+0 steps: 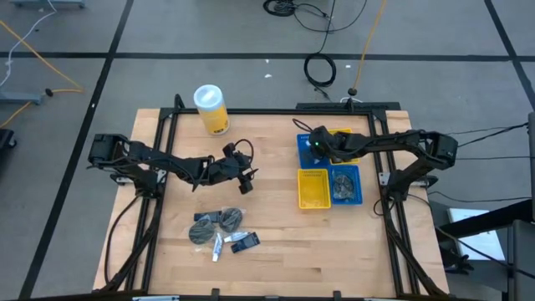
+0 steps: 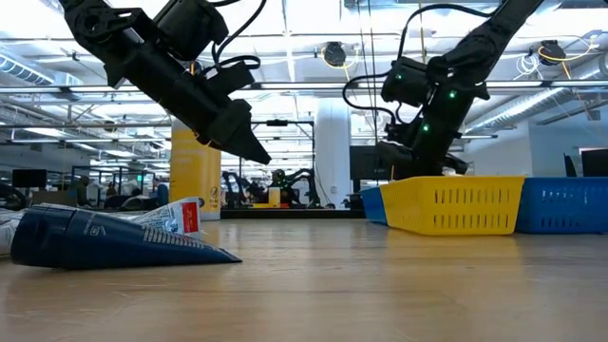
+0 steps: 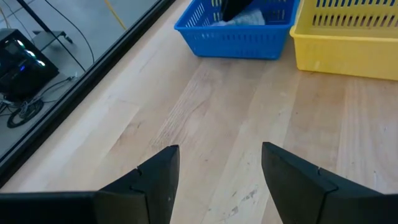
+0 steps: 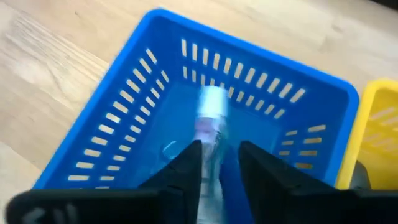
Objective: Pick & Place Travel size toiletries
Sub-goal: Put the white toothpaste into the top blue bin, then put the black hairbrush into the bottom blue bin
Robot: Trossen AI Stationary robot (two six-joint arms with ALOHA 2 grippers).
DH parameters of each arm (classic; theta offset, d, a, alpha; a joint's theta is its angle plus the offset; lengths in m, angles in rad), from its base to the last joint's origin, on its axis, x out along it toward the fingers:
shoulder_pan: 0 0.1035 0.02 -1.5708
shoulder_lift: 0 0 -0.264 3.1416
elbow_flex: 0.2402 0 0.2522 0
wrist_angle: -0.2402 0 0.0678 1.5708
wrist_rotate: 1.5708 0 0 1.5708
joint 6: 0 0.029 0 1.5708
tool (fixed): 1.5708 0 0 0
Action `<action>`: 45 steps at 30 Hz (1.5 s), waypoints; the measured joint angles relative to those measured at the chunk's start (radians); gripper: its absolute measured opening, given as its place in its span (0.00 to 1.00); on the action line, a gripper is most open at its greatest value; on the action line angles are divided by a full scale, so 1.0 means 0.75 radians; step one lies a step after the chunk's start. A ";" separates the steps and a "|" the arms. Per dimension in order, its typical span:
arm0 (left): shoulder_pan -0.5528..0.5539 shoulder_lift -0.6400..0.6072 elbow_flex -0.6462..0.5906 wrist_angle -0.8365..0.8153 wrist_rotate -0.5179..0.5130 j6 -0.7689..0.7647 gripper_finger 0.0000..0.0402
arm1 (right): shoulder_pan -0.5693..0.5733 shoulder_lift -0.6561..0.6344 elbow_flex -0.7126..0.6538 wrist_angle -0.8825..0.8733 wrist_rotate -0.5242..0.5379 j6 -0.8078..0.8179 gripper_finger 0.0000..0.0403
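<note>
Wooden tabletop (image 1: pixel 276 217): I'm holding my left gripper (image 1: pixel 245 179) with fingers apart, grey pouches and dark packets (image 1: pixel 219 227) lying just below it. My right gripper (image 4: pixel 219 163) is hovering inside the blue slotted basket (image 4: pixel 124 112), fingers slightly parted around a thin white tube (image 4: pixel 210 121).

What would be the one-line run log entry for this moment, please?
right gripper: over rear blue basket, fingers around white tube | left gripper: open, empty, above table | remaining toiletries: front left
</note>
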 joint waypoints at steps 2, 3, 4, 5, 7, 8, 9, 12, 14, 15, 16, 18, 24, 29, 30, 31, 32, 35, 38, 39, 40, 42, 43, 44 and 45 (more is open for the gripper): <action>0.000 0.000 0.000 0.000 0.000 0.000 0.56 | 0.000 0.000 0.000 0.035 0.002 -0.028 0.28; 0.000 0.000 0.000 -0.002 0.000 0.000 0.56 | 0.000 -0.002 0.000 0.061 0.003 -0.049 0.30; 0.000 0.000 0.000 -0.006 0.000 0.000 0.56 | 0.000 -0.011 0.000 0.088 0.003 -0.072 0.31; 0.000 0.000 0.000 -0.010 0.000 0.000 0.56 | 0.003 -0.025 0.000 0.112 0.003 -0.102 0.32; 0.000 0.000 0.000 -0.013 0.000 0.000 0.56 | 0.020 -0.052 0.001 0.200 0.004 -0.178 0.33; 0.000 0.000 0.000 -0.014 0.000 0.000 0.56 | 0.035 -0.067 0.002 0.234 0.004 -0.228 0.33; -0.001 0.000 0.000 -0.016 0.000 0.000 0.56 | 0.055 -0.083 0.001 0.266 0.003 -0.280 0.33; -0.014 0.000 0.000 -0.017 -0.004 0.017 0.56 | 0.138 -0.101 0.002 0.426 0.003 -0.429 0.32; -0.029 0.000 0.000 -0.017 -0.006 0.042 0.56 | 0.206 -0.098 0.002 0.507 -0.001 -0.521 0.31; -0.040 0.000 0.000 -0.018 -0.013 0.049 0.56 | 0.244 -0.092 0.002 0.542 -0.001 -0.568 0.31; -0.052 -0.001 0.000 -0.019 -0.025 0.051 0.56 | 0.282 -0.082 0.002 0.574 -0.002 -0.615 0.30; -0.081 -0.022 0.000 -0.056 -0.050 0.053 0.56 | 0.355 -0.058 0.002 0.603 -0.003 -0.710 0.30; -0.240 -0.137 0.001 -0.294 -0.081 -0.064 0.56 | 0.518 -0.005 0.001 0.628 -0.003 -0.910 0.30; -0.478 -0.232 0.001 -0.509 -0.153 -0.334 0.56 | 0.595 0.006 -0.001 0.622 -0.003 -1.018 0.29; -0.531 -0.245 0.001 -0.554 -0.180 -0.396 0.56 | 0.607 0.006 -0.001 0.620 -0.003 -1.026 0.29; -0.583 -0.255 0.001 -0.595 -0.204 -0.460 0.56 | 0.620 0.006 -0.001 0.615 -0.003 -1.033 0.29; -0.634 -0.266 0.001 -0.630 -0.221 -0.527 0.56 | 0.633 0.006 -0.001 0.609 -0.002 -1.040 0.29; -0.776 -0.277 0.038 -0.728 -0.234 -0.729 0.56 | 0.675 0.006 -0.001 0.584 -0.003 -1.047 0.29; -0.896 -0.273 0.058 -0.732 -0.242 -0.804 0.56 | 0.712 0.006 -0.004 0.582 -0.004 -1.021 0.29; -0.928 -0.258 0.059 -0.708 -0.245 -0.778 0.56 | 0.723 0.006 -0.013 0.603 -0.003 -1.010 0.29; -0.951 -0.239 0.060 -0.691 -0.239 -0.741 0.56 | 0.734 0.006 -0.024 0.617 -0.003 -1.005 0.29; -0.993 -0.198 0.059 -0.677 -0.212 -0.644 0.56 | 0.756 0.006 -0.050 0.646 -0.003 -1.006 0.29; -1.007 -0.176 0.059 -0.657 -0.206 -0.598 0.56 | 0.766 0.007 -0.063 0.666 -0.003 -1.008 0.29; -1.018 -0.151 0.060 -0.634 -0.191 -0.564 0.56 | 0.774 0.007 -0.074 0.687 -0.003 -1.009 0.29; -1.025 -0.122 0.060 -0.617 -0.170 -0.542 0.56 | 0.784 0.007 -0.082 0.702 -0.003 -1.009 0.29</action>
